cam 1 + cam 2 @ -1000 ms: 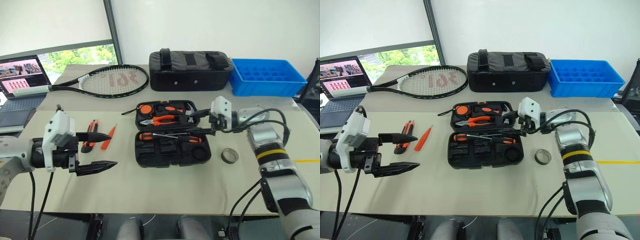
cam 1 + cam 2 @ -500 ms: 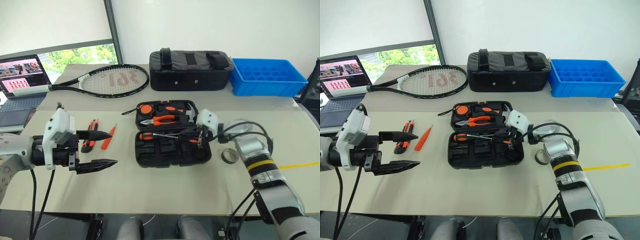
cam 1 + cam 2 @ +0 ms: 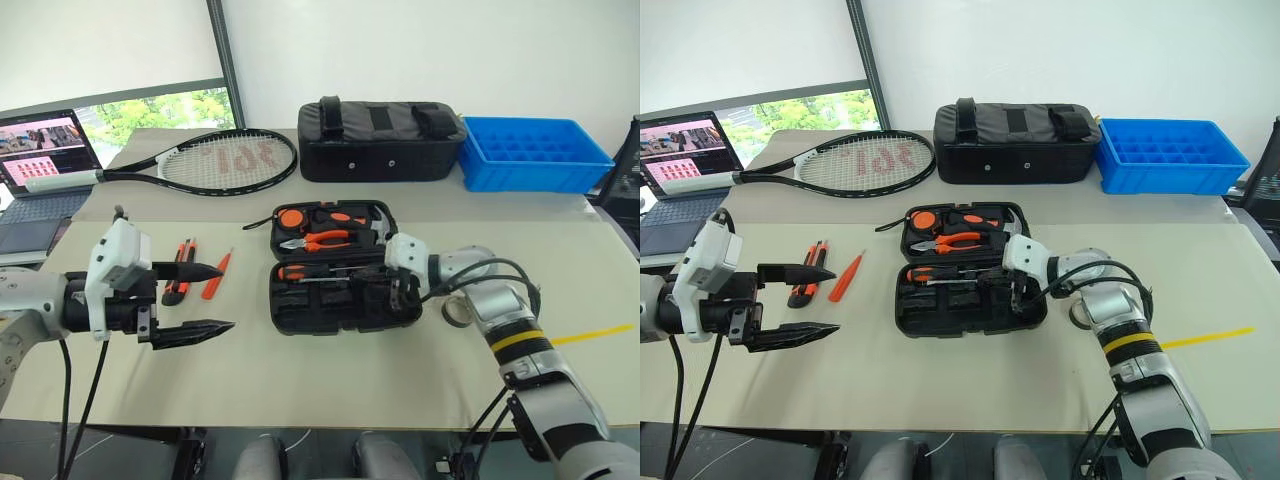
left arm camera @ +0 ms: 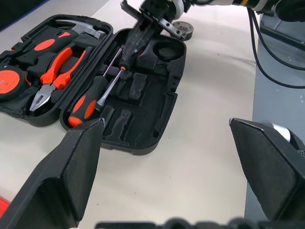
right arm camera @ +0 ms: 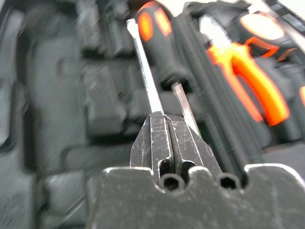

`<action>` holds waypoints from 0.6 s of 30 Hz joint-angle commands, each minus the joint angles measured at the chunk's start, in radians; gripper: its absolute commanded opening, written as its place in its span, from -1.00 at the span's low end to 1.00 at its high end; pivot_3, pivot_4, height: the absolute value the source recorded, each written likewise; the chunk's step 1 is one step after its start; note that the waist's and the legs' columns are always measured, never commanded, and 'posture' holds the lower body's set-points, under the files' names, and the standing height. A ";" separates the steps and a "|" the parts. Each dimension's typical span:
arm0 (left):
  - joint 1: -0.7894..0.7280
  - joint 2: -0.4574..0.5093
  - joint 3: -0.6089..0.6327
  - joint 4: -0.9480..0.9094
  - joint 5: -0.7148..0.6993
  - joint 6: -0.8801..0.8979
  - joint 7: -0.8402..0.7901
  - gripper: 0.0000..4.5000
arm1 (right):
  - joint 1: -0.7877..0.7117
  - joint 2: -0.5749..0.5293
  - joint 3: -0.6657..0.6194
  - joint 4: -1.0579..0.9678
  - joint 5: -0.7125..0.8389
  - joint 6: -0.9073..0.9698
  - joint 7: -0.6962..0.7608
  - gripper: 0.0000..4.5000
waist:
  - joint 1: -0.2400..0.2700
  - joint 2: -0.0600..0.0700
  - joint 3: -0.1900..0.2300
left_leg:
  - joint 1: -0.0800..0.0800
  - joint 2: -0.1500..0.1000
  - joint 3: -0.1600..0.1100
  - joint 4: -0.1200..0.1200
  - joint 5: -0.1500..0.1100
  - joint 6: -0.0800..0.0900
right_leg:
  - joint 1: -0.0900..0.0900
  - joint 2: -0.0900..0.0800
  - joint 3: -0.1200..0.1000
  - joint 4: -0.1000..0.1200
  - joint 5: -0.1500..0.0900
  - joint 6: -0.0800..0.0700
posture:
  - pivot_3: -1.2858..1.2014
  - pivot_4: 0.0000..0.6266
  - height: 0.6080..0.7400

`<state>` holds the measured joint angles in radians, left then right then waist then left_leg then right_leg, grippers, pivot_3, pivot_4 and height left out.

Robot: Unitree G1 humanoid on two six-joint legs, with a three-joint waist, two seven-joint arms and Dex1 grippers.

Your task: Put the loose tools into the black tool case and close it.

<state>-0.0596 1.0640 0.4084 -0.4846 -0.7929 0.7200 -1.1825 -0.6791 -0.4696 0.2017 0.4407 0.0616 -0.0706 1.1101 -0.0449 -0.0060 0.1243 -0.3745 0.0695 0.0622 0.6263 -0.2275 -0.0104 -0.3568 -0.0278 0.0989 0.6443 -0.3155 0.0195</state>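
Screwdriver (image 5: 153, 28) is lying in the black tool case (image 3: 345, 297), right gripper (image 5: 167, 125) shut over its handle end, clear of the thin, stiff, slippery shaft; the handle offers surer hold. Left gripper (image 3: 205, 298) is hanging open beside the case.

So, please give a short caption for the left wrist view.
Open tool case with screwdrivers inside; the shut right gripper reaches into it.
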 commanded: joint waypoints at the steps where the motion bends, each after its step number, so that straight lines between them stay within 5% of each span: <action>1: -0.005 0.005 0.004 0.003 0.003 -0.025 -0.006 1.00 | -0.014 0.023 -0.038 -0.038 0.055 0.048 -0.004 -0.99 | 0.001 0.000 0.000 | 0.000 0.000 0.000 0.000 0.000 0.000 | 0.000 0.000 0.000 0.000 0.000 0.000 | 0.03 -0.52 0.51; 18: 0.026 -0.002 0.025 0.000 0.016 -0.030 -0.002 1.00 | 0.028 -0.057 0.102 0.014 -0.134 0.088 -0.005 -0.99 | 0.005 -0.001 -0.001 | 0.002 0.000 0.000 0.000 0.000 0.000 | 0.002 0.000 0.000 0.000 0.000 0.000 | 0.03 -0.52 0.51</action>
<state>-0.0331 1.0616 0.4063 -0.4691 -0.7790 0.7111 -1.1894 -0.6727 -0.5150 0.2693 0.4300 -0.0249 -0.0134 1.1033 -0.0402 -0.0074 0.1235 -0.3723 0.0694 0.0622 0.6260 -0.2275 -0.0104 -0.3546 -0.0282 0.0987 0.6438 -0.3157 0.0193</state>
